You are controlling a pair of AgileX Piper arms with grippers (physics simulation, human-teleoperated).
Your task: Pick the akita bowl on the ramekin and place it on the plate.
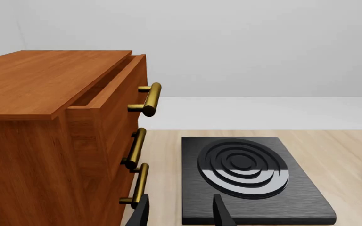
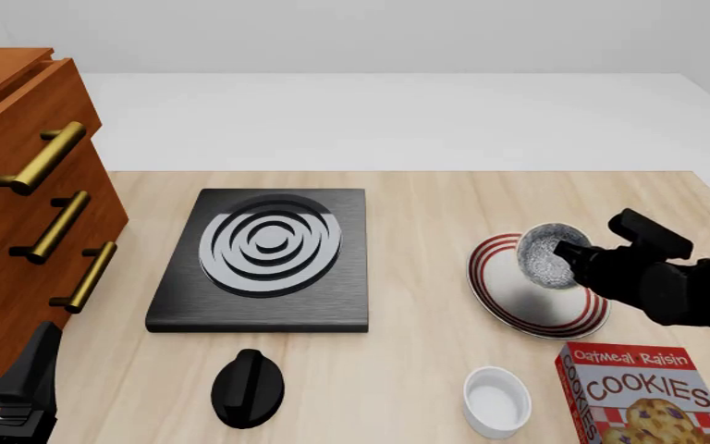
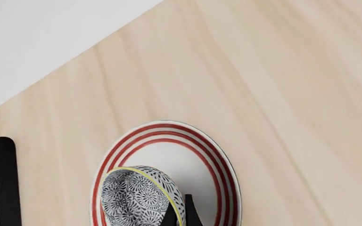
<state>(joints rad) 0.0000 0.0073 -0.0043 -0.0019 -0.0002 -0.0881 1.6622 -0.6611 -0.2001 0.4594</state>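
Bowl (image 2: 551, 256): off the ramekin (image 2: 497, 400), over the plate (image 2: 510, 301).
Right end effector (image 3: 179, 211): clamped on its rim.
Left: release.
Left end effector (image 1: 179, 213): apart, idle.

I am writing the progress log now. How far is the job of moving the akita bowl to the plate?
Done: the akita bowl is off the ramekin, which stands empty. In hand: the right end effector holds the bowl by its rim, above the plate. Left: to set it down and release; whether it already touches the plate cannot be told. The left end effector is open and idle.
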